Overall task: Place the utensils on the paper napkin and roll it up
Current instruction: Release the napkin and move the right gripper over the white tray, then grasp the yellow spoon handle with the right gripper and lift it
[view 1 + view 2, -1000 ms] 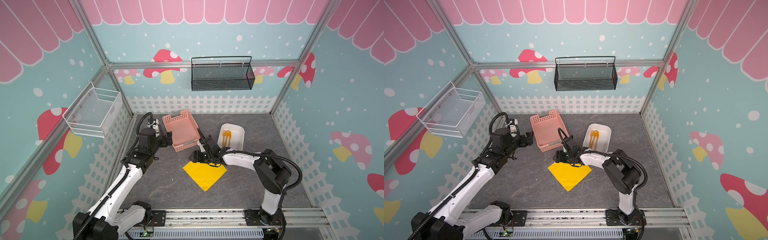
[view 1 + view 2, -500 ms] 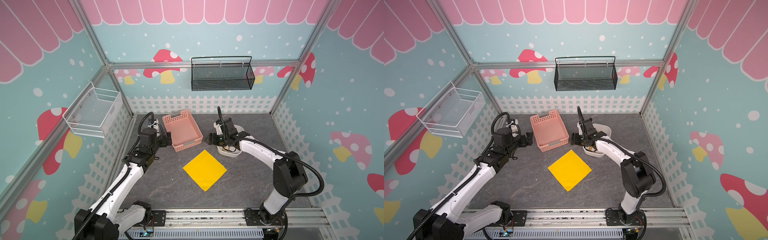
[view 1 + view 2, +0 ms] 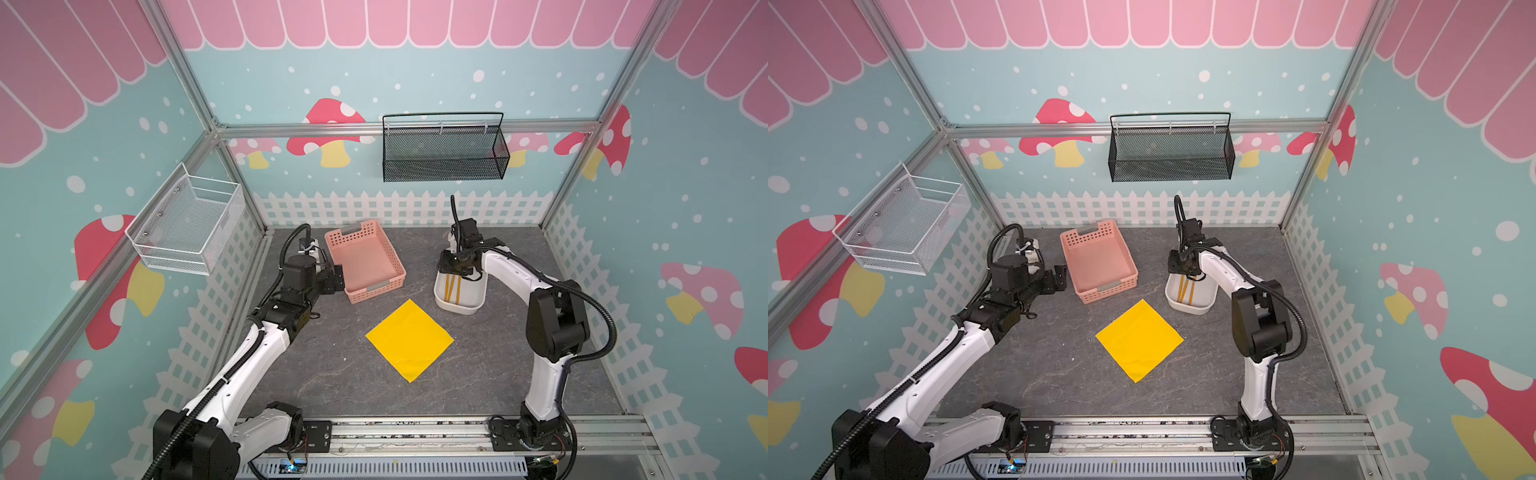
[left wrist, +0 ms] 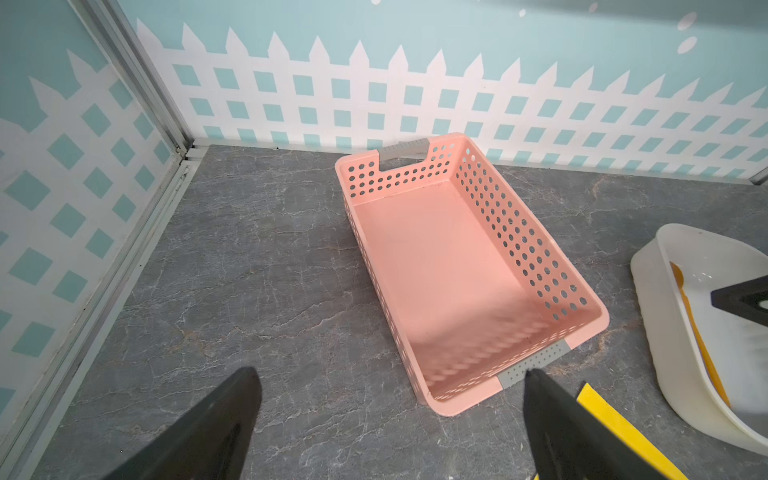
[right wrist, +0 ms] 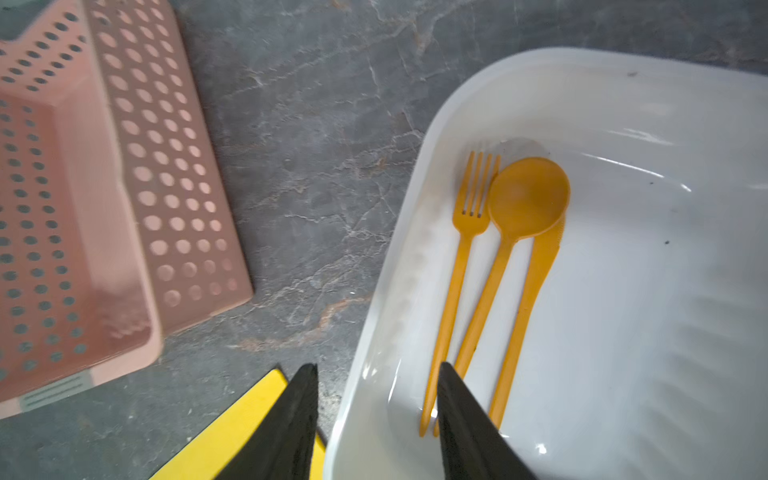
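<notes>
Right arm stretched over the white tub, wrist bent down; right gripper parted, jaws astride one tub wall, clasping nothing. Left arm folded left of the tub, by the pink basket; left gripper spread wide. Inside the tub, utensils: fork, spoon and knife in right wrist view, heads hidden in both top views. Beside the tub, paper napkin flat on tabletop; wrist views show only a corner.

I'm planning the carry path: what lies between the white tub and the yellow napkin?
Nothing: only bare grey tabletop separates the white tub from the napkin, as both top views show.
</notes>
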Tool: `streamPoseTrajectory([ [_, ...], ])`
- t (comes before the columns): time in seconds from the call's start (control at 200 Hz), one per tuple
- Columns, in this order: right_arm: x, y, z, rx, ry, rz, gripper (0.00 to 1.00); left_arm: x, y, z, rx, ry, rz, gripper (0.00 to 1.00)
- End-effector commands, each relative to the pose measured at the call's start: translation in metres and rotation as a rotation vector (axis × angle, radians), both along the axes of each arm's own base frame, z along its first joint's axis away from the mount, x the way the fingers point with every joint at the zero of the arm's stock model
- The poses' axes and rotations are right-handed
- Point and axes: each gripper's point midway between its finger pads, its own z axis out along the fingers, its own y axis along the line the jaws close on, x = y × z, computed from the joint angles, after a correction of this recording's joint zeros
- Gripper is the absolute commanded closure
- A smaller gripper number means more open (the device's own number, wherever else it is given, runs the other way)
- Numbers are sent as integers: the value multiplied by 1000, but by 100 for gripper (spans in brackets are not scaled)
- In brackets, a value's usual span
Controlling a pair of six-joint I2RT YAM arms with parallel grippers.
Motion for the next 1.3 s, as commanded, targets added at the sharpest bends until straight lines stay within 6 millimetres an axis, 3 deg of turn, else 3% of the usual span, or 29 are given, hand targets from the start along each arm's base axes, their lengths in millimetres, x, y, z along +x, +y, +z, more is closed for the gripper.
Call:
streamPoseTrajectory([
  [0.0,6,-15,-11,-29,44,-47,56,-2,7,2,19,-9,20,0],
  [0.41,27,-34,-41,-85,89,-157,74,-2,13,8,26,-35,38,0],
  [1.296,11,-34,-88,-148,197,-236,80,0,31,13,-52,-48,85,0],
])
